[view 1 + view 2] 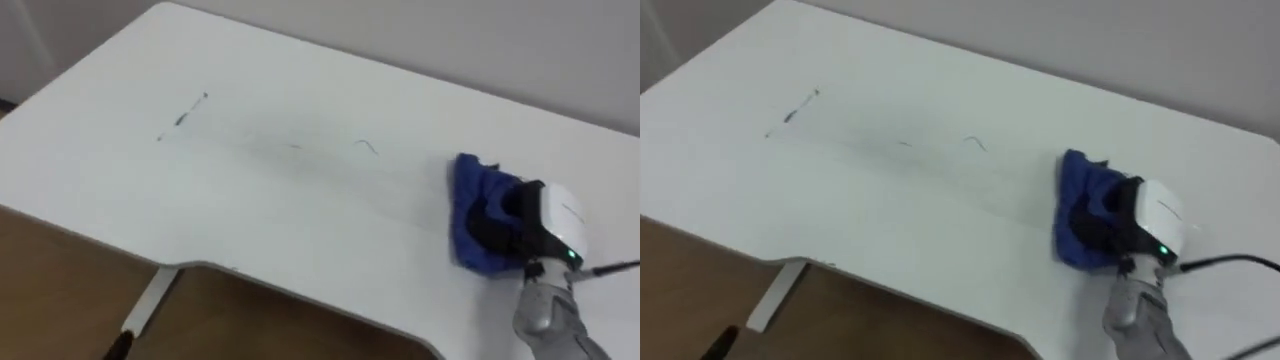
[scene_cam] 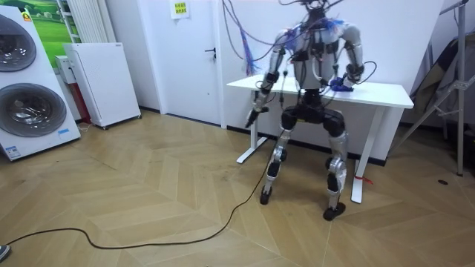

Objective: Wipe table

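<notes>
With your right hand [image 1: 548, 215] on the blue cloth [image 1: 466, 205] at the table's [image 1: 300, 225] right side (whether its fingers grip or press flat cannot be told) and your left hand [image 2: 253, 117] hanging idle, press evenly and sweep left over the dark marks [image 1: 185, 115].

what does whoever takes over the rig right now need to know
Right hand lies on the blue cloth, at the right end of the white table.
Left hand hangs at its side by the table's left end, idle.
Done: hard to judge; only a faint streak runs mid-table.
Left: dark marks far left and a small squiggle near the cloth remain to wipe.
</notes>
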Controlling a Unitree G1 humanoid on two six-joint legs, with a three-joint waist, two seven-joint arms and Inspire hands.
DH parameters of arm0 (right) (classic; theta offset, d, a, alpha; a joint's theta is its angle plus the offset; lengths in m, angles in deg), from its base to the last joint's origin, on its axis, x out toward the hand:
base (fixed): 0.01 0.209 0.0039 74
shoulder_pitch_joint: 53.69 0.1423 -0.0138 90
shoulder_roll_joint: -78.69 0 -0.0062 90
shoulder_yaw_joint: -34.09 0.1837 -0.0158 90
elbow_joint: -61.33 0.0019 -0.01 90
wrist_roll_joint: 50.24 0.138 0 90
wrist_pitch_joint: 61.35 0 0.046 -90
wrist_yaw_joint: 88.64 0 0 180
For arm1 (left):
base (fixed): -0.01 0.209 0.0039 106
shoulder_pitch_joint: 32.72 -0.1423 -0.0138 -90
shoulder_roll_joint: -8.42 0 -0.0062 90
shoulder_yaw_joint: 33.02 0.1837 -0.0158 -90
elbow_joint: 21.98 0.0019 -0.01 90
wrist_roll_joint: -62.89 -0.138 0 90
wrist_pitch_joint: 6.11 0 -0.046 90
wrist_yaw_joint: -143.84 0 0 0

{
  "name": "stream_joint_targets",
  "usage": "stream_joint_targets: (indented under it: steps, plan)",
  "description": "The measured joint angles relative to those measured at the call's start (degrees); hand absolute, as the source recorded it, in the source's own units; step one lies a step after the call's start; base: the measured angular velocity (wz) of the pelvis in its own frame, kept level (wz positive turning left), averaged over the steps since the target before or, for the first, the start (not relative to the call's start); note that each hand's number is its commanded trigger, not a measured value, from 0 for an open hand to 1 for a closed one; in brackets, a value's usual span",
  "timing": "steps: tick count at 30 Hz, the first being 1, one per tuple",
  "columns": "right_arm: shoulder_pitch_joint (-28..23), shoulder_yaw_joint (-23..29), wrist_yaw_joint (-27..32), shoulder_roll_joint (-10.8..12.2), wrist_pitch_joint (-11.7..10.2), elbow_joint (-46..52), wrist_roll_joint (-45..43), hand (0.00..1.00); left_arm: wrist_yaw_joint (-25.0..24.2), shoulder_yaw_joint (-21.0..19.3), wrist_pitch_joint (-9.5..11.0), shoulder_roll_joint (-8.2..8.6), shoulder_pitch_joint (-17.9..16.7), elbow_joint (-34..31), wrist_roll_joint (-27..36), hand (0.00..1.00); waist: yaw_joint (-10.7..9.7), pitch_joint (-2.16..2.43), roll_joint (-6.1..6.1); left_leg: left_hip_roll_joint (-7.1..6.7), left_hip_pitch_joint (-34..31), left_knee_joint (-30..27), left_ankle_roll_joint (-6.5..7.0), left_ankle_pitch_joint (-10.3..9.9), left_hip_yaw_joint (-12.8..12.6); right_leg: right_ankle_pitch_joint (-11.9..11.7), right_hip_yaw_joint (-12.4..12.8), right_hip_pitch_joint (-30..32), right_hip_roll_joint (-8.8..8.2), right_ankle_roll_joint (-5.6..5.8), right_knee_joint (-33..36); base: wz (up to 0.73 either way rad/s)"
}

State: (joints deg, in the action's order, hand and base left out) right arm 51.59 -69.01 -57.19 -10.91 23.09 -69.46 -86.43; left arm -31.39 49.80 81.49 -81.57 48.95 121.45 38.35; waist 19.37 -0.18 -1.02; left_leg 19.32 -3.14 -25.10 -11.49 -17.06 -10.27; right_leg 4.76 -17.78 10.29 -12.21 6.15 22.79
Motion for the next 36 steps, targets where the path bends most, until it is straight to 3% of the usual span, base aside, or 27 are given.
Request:
stream_joint_targets:
  steps: [1,2,4,6,8,9,10,12,14,17,19,22,25,27,28,29,30,32,33,36]
  plan:
    - [3.1,-2.6,-1.8,0.5,1.3,1.3,-1.7,1.0,-0.2,1.4,0.4,0.59,0.3,0.5,-0.4,0.0,0.0,-0.12,0.15,0.76,-0.3,1.5,-0.63,1.1,2.1,1.9,-0.8,2.9,0.84,-2.08,3.3,-0.59]
    - [5.8,-3.7,-3.6,0.8,1.5,1.3,-3.5,1.0,-0.3,1.5,0.4,1.61,0.5,0.9,-0.7,0.0,0.0,-0.27,-0.23,1.11,-0.4,2.6,-0.4,2.3,2.4,4.2,-1.5,5.1,0.87,-3.61,6.2,-0.34]
    - [6.6,-3.5,-5.0,0.6,1.3,1.7,-5.6,1.0,-0.5,1.9,0.2,2.82,-0.5,0.5,-0.8,0.0,-0.6,-0.55,-0.39,1.21,-1.1,3.1,0.62,4.5,4.1,7.0,-1.4,6.1,1.24,-4.2,8.4,0.24]
    - [6.1,-3.0,-5.1,0.0,1.4,2.4,-6.0,1.0,-0.7,1.9,-0.5,3.31,-3.4,-1.6,-0.6,0.0,-1.6,-0.51,-0.78,1.19,-1.8,3.2,1.58,6.8,4.6,8.7,-1.4,6.4,1.55,-4.37,9.2,0.41]
    - [2.7,-1.5,-4.8,-2.7,0.9,5.2,-5.8,1.0,-0.9,1.7,-2.3,3.3,-8.0,-3.6,0.1,0.0,-3.6,-0.57,-0.64,0.59,-2.8,3.3,1.72,8.6,4.4,9.8,-1.2,5.8,2.42,-4.8,8.8,0.59]
    - [-1.0,1.2,-4.2,-4.3,-0.3,5.8,-4.6,1.0,-0.9,1.0,-2.7,3.27,-10.0,-4.1,-0.4,0.0,-4.7,-0.55,-0.65,-0.49,-2.7,3.2,1.72,8.6,4.3,10.4,-1.0,4.9,2.63,-4.39,8.1,0.69]
    - [-2.7,2.7,-3.6,-4.7,-0.8,5.6,-4.2,1.0,-0.9,0.6,-2.8,3.21,-10.9,-4.1,-0.5,0.0,-5.7,-0.59,-0.67,-1.38,-2.4,3.3,1.71,8.6,4.3,10.5,-0.7,3.9,2.8,-4.28,7.3,0.83]
    - [-10.5,10.7,-0.7,-5.8,-2.6,5.1,-1.5,1.0,-0.9,-1.0,-3.6,3.17,-13.8,-4.1,-2.5,0.0,-10.2,-0.52,-1.57,-6.79,-0.5,5.9,2.2,8.4,3.9,9.4,2.2,0.2,3.45,-4.57,3.0,0.88]
    - [-13.9,17.4,0.6,-6.5,-3.9,2.9,0.3,1.0,-0.9,-3.1,-3.6,3.25,-14.5,-4.1,-5.6,0.0,-10.7,-0.41,-1.39,-9.2,2.7,9.4,3.41,7.7,2.2,7.6,4.2,-1.5,4.49,-4.44,-0.5,0.13]
    - [-14.5,23.6,1.4,-7.6,-3.6,-1.8,2.5,1.0,-0.9,-6.1,-3.8,3.01,-13.7,-4.4,-6.8,0.0,-12.3,-0.13,-0.58,-9.78,3.5,11.5,3.85,7.4,1.7,4.9,5.4,-2.8,5.5,-4.08,-4.5,-0.2]
    - [-14.4,23.8,1.7,-8.6,-3.0,-3.1,3.8,1.0,-0.9,-5.4,-3.4,2.97,-12.6,-4.3,-4.8,0.0,-13.1,0.5,-0.27,-10.27,4.2,12.3,4.49,6.9,1.6,4.2,5.7,-3.4,5.27,-3.5,-4.9,-0.09]
    - [-13.2,21.5,1.7,-8.0,-0.3,-2.6,4.1,1.0,-0.9,-4.4,-2.4,2.89,-8.6,-4.5,-3.8,0.0,-12.4,0.4,-0.64,-10.7,5.3,13.4,4.72,6.4,0.8,3.5,7.2,-3.2,5.32,-3.11,-5.2,-0.28]
    - [-11.6,17.8,1.0,-7.3,4.7,1.7,-0.6,1.0,-0.9,-1.7,-2.2,2.99,-5.4,-4.5,-3.8,0.0,-10.1,0.3,-0.58,-10.84,5.9,15.0,4.69,6.2,-0.7,2.4,9.2,-2.0,5.87,-2.95,-5.3,-0.37]
    - [-9.6,12.1,-1.0,-6.4,7.2,6.1,-4.2,1.0,-0.7,-0.3,-2.3,2.72,-5.0,-4.1,-3.8,0.0,-7.2,0.3,-0.72,-10.91,6.4,15.9,4.69,5.9,-0.7,1.1,10.5,-0.3,6.68,-3.42,-5.3,-0.73]
    - [-7.2,6.6,-3.3,-5.8,8.2,9.5,-7.1,1.0,-0.5,0.5,-2.4,2.69,-4.5,-2.4,-3.8,0.0,-5.3,0.14,-0.45,-10.85,6.3,15.9,4.65,5.6,-0.5,0.3,10.5,0.7,7.12,-3.82,-5.4,-0.61]
    - [-4.1,2.0,-5.1,-4.7,8.2,11.4,-10.2,1.0,-0.5,1.8,-3.1,2.73,-3.8,-1.0,-3.5,0.0,-4.8,0.02,-0.5,-10.77,5.5,15.9,4.62,5.5,-0.2,-0.2,10.4,0.9,7.29,-3.88,-6.0,-0.32]
    - [-0.5,-3.2,-7.5,-3.9,8.2,12.1,-13.1,1.0,-0.8,3.3,-3.6,2.69,-3.6,-0.6,-3.2,0.0,-3.6,-0.48,-0.26,-10.82,5.3,15.7,4.6,5.4,0.4,-0.4,10.4,0.9,7.38,-3.86,-6.2,0.03]
    - [4.4,-7.9,-11.3,-2.9,7.4,12.1,-16.4,1.0,-1.7,4.1,-3.9,2.61,-3.6,-0.5,-3.4,0.0,-1.7,-1.02,-0.42,-10.96,4.7,15.5,4.47,5.2,1.8,-0.4,10.0,1.1,7.42,-3.91,-6.3,0.14]
    - [6.7,-8.6,-13.4,-2.6,6.6,12.1,-17.1,1.0,-2.3,3.9,-4.0,2.32,-3.8,-0.5,-3.9,0.0,-0.2,-0.87,-0.87,-11.18,3.7,15.5,4.51,5.2,3.7,-0.5,9.3,1.4,7.38,-4.1,-6.3,0.29]
    - [9.4,-8.5,-14.4,-2.8,6.4,10.8,-15.8,1.0,-3.3,3.8,-5.1,1.47,-6.1,-0.7,-3.8,0.0,1.2,-0.79,-1.56,-11.13,3.2,15.4,4.92,5.5,5.8,-0.5,7.6,1.2,7.29,-4.29,-6.5,0.32]
